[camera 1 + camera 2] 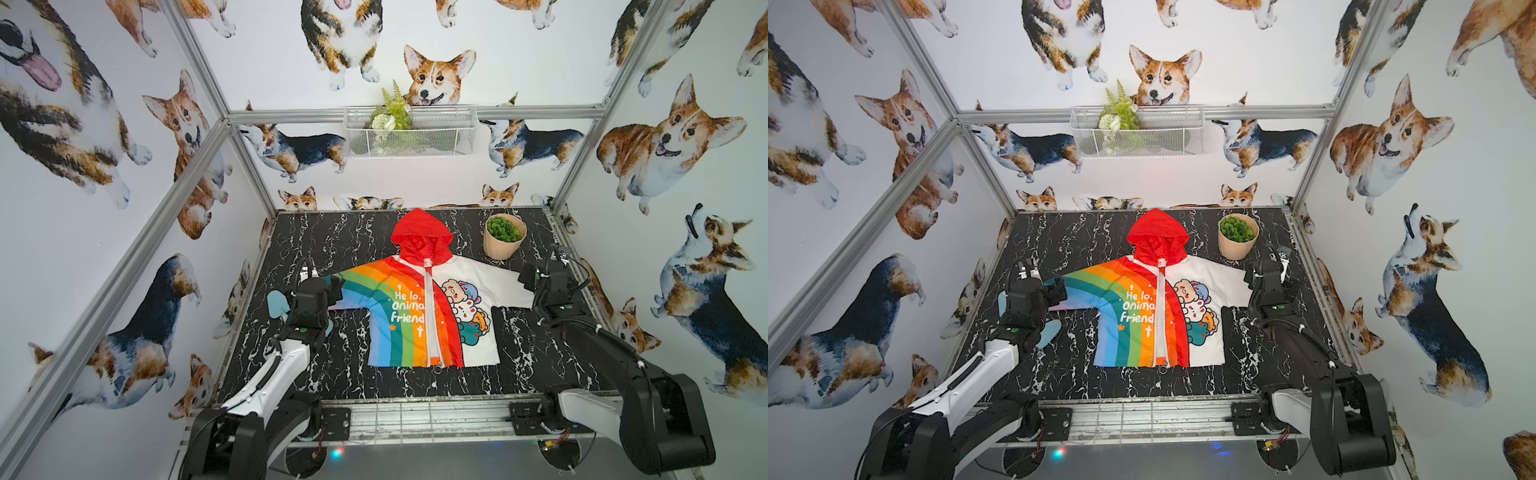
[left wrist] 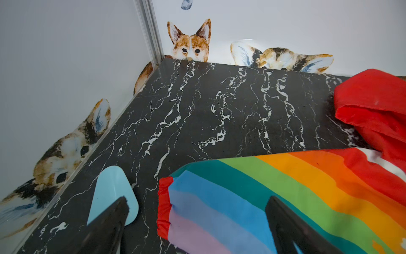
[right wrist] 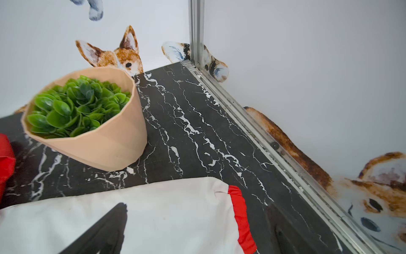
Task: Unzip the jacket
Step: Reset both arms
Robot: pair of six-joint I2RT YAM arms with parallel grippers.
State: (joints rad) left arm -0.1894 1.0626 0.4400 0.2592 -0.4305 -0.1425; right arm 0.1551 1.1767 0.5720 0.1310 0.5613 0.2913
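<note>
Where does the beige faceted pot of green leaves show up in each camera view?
Both top views: beige faceted pot on the table's far side, right of the red hood.
Left wrist: not in it.
Right wrist: just beyond the jacket's white sleeve, pot at.
Shared landmark: that red hood.

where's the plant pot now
In both top views the plant pot stands back right on the table, beside the jacket's red hood.

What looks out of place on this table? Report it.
Nothing is spilled or damaged; the jacket lies flat, zip open. One stray: a pale blue flat piece on the table beside the rainbow sleeve's cuff.
</note>
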